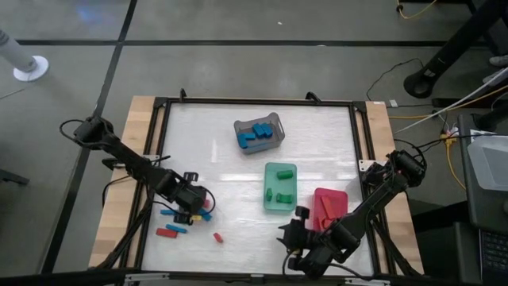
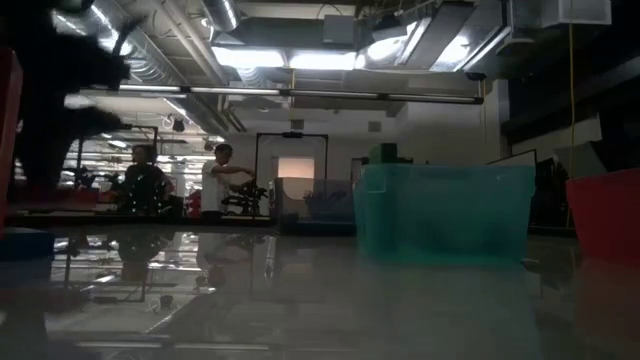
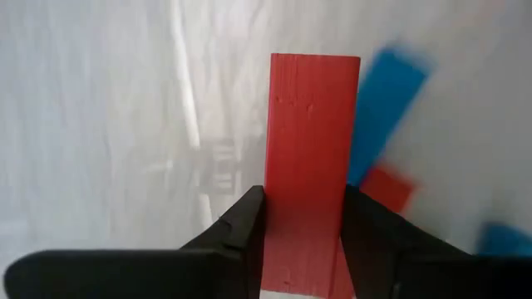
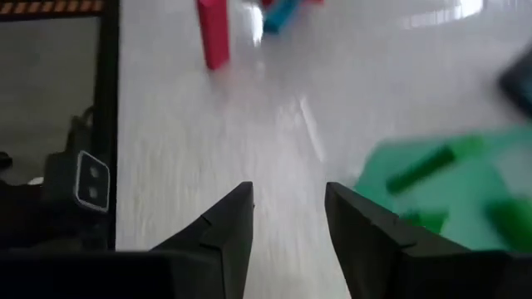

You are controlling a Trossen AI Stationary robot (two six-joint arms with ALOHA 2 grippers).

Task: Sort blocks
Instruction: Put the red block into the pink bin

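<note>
red block's (image 3: 309, 166) far end cut off, blue block (image 3: 384, 108) blurred, green tray (image 4: 449, 187) blurred

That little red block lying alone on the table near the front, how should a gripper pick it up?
Likely from straight above, fingers closing across the narrow sides at the middle of the lone red block. It lies flat, apart from the other loose blocks, so both long sides look free.

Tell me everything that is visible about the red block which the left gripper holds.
The red block is a long flat bar of plain red, with a faint grain like painted wood. The left gripper is shut on it: one dark finger presses each long side near one end, and the rest sticks out forward past the fingertips. The white table lies behind it, with a blue block and a smaller red piece blurred beyond it. I cannot tell whether it touches the table.
</note>
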